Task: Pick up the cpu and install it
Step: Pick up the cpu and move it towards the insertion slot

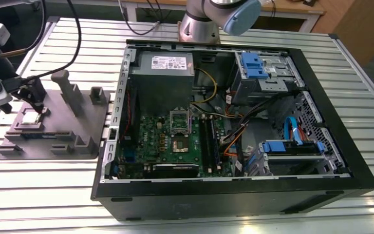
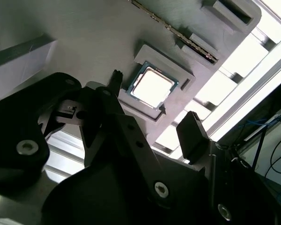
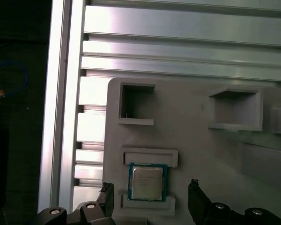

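Note:
The cpu is a small square chip with a shiny metal top. It lies flat in a recess of the grey holder plate at the exterior view's left, outside the computer case. My gripper hangs just above it, open. In both wrist views the two black fingers stand on either side of the cpu, apart from it. My gripper holds nothing. Inside the case, the green motherboard has an open socket.
The black computer case lies open on a slatted aluminium table. It holds a grey power supply, blue drive brackets and loose cables. Upright posts rise from the holder plate close to my gripper. The arm's base stands behind the case.

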Controlling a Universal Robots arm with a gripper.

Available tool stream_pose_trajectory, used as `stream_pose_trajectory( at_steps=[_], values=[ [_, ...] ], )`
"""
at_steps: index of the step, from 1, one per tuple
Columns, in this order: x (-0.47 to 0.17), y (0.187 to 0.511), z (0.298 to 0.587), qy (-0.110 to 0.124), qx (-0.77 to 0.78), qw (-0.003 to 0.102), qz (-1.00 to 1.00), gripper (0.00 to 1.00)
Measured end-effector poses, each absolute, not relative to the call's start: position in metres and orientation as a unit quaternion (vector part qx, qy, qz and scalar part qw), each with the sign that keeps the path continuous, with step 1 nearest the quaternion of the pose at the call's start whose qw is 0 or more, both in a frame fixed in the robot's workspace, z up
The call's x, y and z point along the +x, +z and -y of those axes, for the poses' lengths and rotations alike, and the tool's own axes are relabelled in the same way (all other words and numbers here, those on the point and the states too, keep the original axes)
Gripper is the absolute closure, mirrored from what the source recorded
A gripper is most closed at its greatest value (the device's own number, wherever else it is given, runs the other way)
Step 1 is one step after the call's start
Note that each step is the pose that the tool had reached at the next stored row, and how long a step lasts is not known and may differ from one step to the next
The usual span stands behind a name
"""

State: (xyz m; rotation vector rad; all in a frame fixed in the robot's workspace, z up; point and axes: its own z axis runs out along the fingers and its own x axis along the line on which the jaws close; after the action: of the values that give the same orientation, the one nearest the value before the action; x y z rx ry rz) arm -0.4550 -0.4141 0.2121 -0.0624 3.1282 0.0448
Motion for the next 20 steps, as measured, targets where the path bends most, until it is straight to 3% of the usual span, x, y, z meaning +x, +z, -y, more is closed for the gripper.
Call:
stream_pose_trajectory(
  at_steps=[20],
  values=[
    [-0.456, 0.186, 0.410, 0.014, -0.016, 0.006, -1.000, 0.27]
  ],
)
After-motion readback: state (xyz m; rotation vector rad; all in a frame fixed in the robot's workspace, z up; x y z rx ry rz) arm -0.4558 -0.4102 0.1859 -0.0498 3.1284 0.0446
